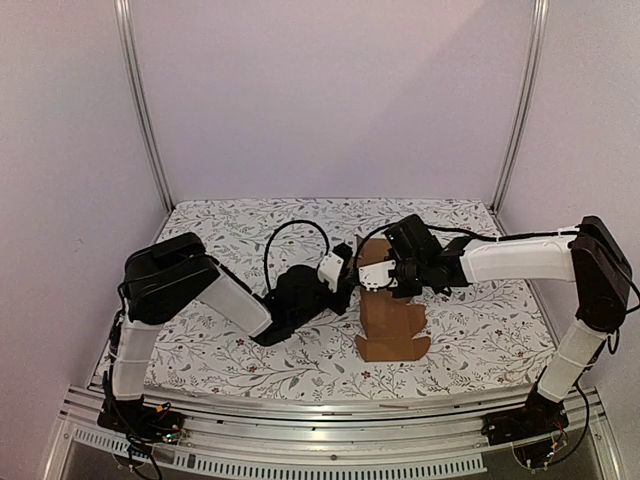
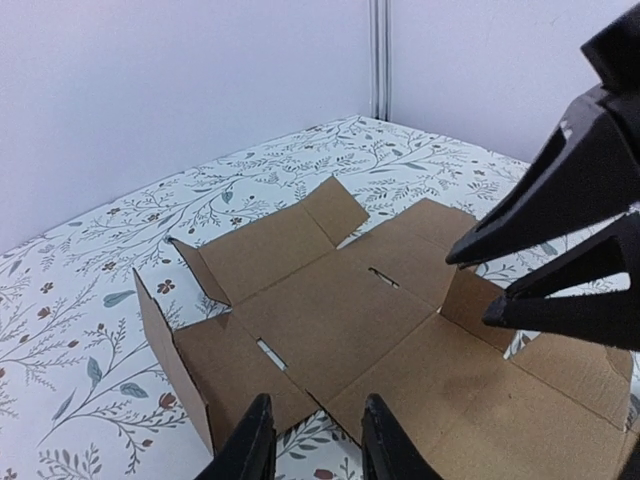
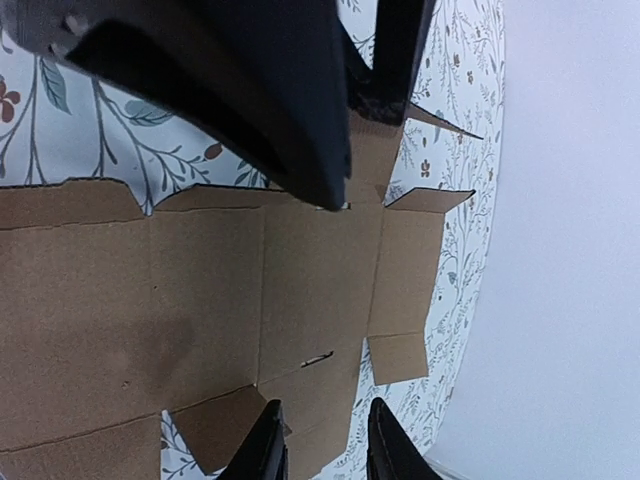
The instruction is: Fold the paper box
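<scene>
Your paper box [image 1: 388, 325] is a plain brown cardboard cut-out, mostly spread flat on the floral-patterned table [image 1: 230, 250]. It lies a little right of the middle, with its near end close to the table's near edge and its far end under the 2 claws. Your left gripper [image 1: 343, 275] and your right gripper [image 1: 368, 278] meet over that far end, almost tip to tip, the left reaching in from the left side and the right from the right side. In the left wrist view the left gripper [image 2: 318, 440] has its 2 fingers spread with a clear gap. An edge of the box [image 2: 340, 320] and a strip of table show through that gap, so the claw is not pinching the board. The same view shows 2 small flaps standing up from the sheet, 1 at its left end and 1 at its far edge. The right gripper [image 2: 560, 230] hangs over the sheet's right part, its dark fingers pointing down toward it. In the right wrist view the right gripper [image 3: 325, 440] also has its fingers parted, with cardboard [image 3: 200, 300] showing between them. The left gripper [image 3: 300, 100] fills the top of that frame, its tip down at the sheet's edge.
</scene>
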`<action>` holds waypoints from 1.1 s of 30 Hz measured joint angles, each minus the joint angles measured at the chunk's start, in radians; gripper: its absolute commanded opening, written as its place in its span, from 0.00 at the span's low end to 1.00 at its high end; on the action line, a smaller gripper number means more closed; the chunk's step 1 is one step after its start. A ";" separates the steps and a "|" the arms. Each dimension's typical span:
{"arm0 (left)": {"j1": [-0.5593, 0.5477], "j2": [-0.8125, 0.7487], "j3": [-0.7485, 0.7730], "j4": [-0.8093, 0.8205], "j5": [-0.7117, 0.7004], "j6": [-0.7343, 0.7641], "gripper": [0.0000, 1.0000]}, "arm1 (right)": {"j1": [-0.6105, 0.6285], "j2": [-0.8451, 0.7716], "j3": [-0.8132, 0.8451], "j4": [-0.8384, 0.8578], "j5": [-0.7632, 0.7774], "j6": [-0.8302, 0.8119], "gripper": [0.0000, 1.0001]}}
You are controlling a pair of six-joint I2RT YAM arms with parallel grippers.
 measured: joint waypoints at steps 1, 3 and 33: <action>0.000 -0.006 -0.017 0.003 0.000 -0.006 0.36 | -0.007 0.000 0.014 -0.037 -0.018 0.015 0.30; 0.003 -0.036 -0.066 -0.010 0.001 -0.047 0.43 | -0.043 0.001 0.079 -0.134 -0.075 0.051 0.31; 0.137 0.135 0.906 -1.526 0.045 -0.555 0.33 | -0.364 0.104 0.256 -0.348 -0.375 0.618 0.46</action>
